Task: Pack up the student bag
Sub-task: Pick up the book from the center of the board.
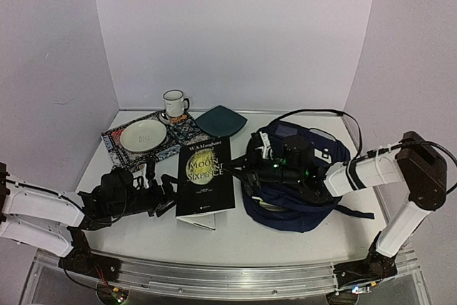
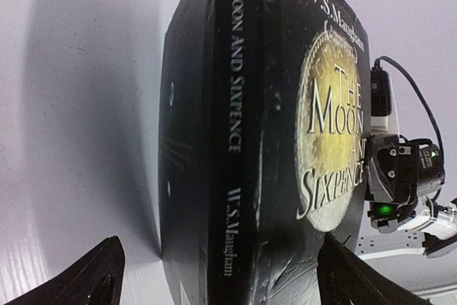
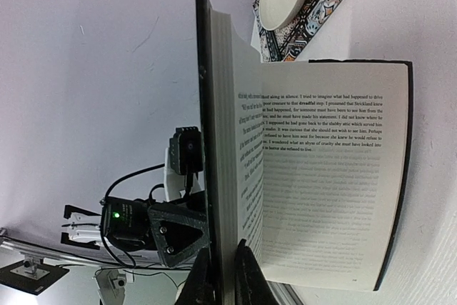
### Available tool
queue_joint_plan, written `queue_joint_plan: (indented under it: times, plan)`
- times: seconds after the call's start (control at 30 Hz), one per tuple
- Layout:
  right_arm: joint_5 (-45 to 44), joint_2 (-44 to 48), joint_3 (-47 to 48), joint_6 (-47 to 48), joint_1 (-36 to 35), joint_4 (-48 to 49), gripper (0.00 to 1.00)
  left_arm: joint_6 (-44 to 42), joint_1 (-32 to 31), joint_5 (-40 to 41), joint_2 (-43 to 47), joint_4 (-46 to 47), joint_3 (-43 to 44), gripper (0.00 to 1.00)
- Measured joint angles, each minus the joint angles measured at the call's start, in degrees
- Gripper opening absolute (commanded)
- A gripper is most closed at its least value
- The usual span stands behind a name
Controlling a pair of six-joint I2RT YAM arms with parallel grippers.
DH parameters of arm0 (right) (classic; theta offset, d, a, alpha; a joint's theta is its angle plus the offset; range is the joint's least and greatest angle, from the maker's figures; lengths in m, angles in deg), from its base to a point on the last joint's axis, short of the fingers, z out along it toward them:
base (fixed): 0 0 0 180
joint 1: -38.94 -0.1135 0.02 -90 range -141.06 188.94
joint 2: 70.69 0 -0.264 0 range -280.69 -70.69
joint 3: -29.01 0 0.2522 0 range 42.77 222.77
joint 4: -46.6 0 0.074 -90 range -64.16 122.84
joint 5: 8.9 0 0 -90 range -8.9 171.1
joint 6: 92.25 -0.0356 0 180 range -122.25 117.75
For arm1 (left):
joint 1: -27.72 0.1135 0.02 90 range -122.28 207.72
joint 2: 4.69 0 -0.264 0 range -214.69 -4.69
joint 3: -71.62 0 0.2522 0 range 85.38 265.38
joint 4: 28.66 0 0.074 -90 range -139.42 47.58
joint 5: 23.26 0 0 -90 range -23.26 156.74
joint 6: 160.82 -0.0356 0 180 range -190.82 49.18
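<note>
Right claw (image 3: 226, 271) is pressed together on the fore edge of the book (image 1: 206, 175), pinching the front cover plus a sheaf of pages, not the whole block. The right wrist view shows that part standing up and the remaining pages lying flat on the tabletop (image 1: 285, 246). So the book is splayed open, and I'd guess it would flop if lifted like this.

Left claw (image 2: 220, 262) is spread wide at the spine side, one finger either side of the spine. It's probably there to brace the book or take it. Can't tell if the fingers touch it.

Student bag (image 1: 289, 218) lies on the tabletop just right of the book, under the right arm. That's a short carry, so the book looks like the next item in.

Hard to make out:
- The right arm and wrist cover the bag's top, so I can't tell whether the opening is unzipped.
- The left wrist view cuts off the book's near end.
- The top view barely shows the split in the pages.
</note>
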Motion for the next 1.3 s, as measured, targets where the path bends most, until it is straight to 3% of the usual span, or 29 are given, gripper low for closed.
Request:
queue_joint_plan:
  times: [0.53, 0.67, 0.77, 0.93, 1.1, 1.3]
  plan:
    - [-6.55, 1.02, -0.05, -1.41, 0.12, 3.90, 0.00, 4.28, -1.85, -2.85, -3.00, 18.04, -0.97, 0.83]
    - [-7.70, 1.01, -0.40, -1.85, 0.12, 5.17, 0.00, 5.70, -2.19, -3.13, -4.61, 23.02, -1.04, 0.70]
    - [-8.34, 0.96, -0.86, -2.16, 0.12, 6.46, 0.00, 6.42, -2.31, -3.10, -4.98, 24.98, -1.04, 0.51]
    - [-8.79, 0.48, -2.03, -2.81, 0.13, 9.00, 0.01, 7.00, -2.42, -2.75, -4.98, 25.87, -1.18, 0.29]
    - [-8.64, -0.18, -3.38, -3.15, 0.14, 10.23, 0.19, 7.78, -2.71, -1.66, -4.98, 25.84, -1.99, 0.16]
    - [-8.01, -0.29, -5.36, -1.99, 0.83, 10.66, 0.56, 8.34, -2.96, -1.54, -4.82, 26.30, -3.03, 0.02]
